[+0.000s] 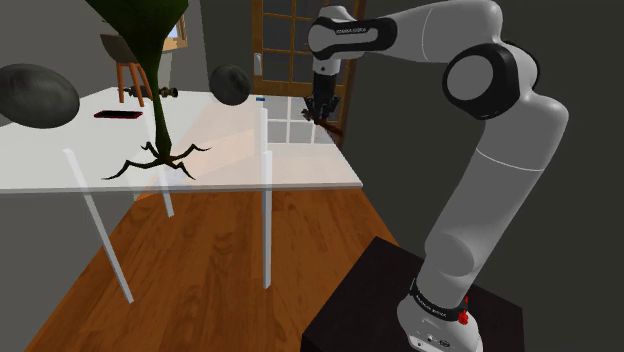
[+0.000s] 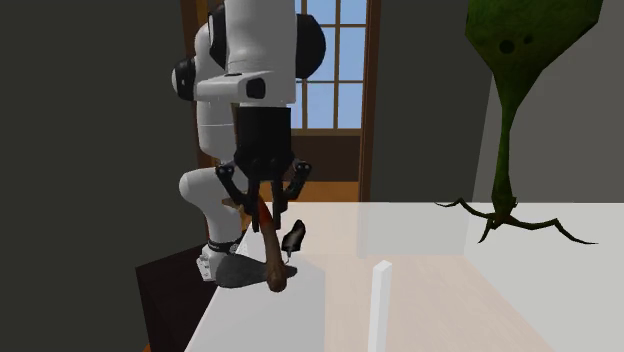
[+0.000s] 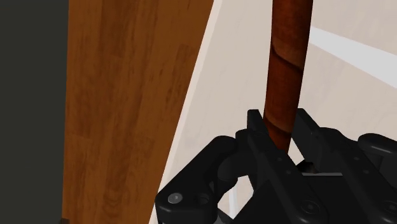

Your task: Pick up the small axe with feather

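Wrist view: found claw (image 3: 280, 127) clenched on the reddish-brown handle of the small axe (image 3: 285, 63), gripped from both sides. Noted in second exterior view the axe hanging tilted below the claw, with a dark feather (image 2: 293, 237) just beside the handle, over the near corner of the pale counter (image 2: 420, 290). Could not tell whether the lower end was touching the counter. Judged the step in hand as the lift. Recommended a slow, straight rise with firm grip, owing to a grasp near the upper end and likely swing or slip of the free end.
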{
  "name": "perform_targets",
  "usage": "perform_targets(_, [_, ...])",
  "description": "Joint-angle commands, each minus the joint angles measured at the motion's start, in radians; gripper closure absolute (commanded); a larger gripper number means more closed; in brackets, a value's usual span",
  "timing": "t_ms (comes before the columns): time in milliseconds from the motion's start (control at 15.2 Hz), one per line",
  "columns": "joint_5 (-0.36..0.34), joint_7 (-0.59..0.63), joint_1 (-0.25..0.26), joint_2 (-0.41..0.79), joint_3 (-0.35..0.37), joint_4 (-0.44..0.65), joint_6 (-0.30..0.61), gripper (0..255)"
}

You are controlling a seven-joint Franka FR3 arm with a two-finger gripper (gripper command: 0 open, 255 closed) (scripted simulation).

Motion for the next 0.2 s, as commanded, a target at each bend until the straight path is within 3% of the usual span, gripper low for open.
perform_targets(0, [0.001,0.000,0.001,0.006,0.001,0.036,-0.030,255])
perform_targets(132, [0.001,0.000,0.001,0.006,0.001,0.038,-0.032,255])
